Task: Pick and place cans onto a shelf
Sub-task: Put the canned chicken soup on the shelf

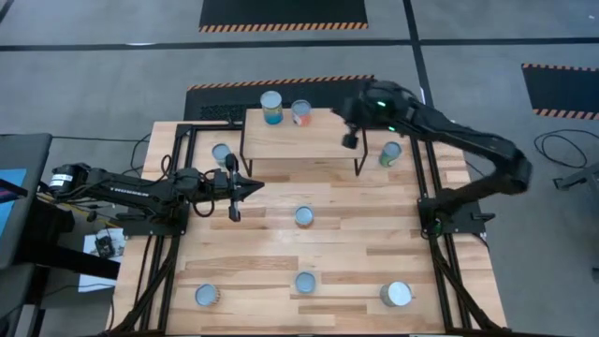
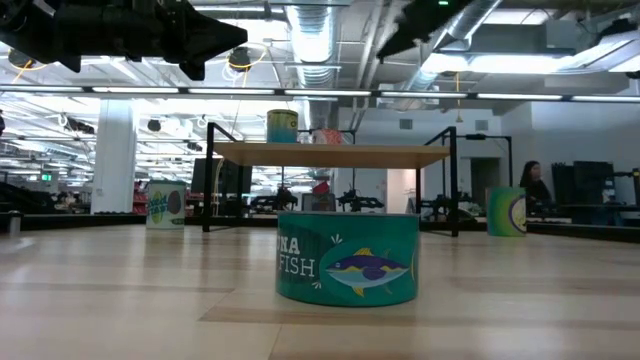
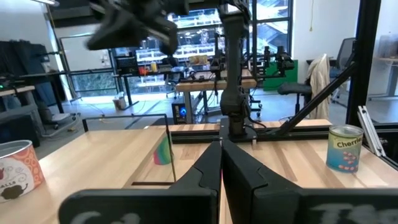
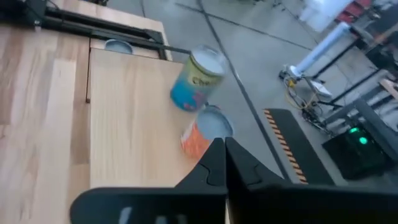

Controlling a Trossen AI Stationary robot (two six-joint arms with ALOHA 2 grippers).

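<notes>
The shelf (image 1: 299,140) stands at the table's far middle, a light wood top on thin black legs. A teal can (image 1: 271,108) and an orange can (image 1: 301,112) stand upright on its far edge; both also show in the right wrist view, teal (image 4: 198,78) and orange (image 4: 205,134). My right gripper (image 1: 351,131) is shut and empty above the shelf's right end, to the right of the orange can. My left gripper (image 1: 248,185) is shut and empty above the table in front of the shelf's left end. A teal tuna can (image 2: 347,257) stands on the table.
Loose cans stand on the table: one left of the shelf (image 1: 221,154), a green one right of it (image 1: 389,153), one in the middle (image 1: 303,216), and three near the front edge (image 1: 207,296), (image 1: 305,282), (image 1: 397,295), the last wider. Black frame rails run along both table sides.
</notes>
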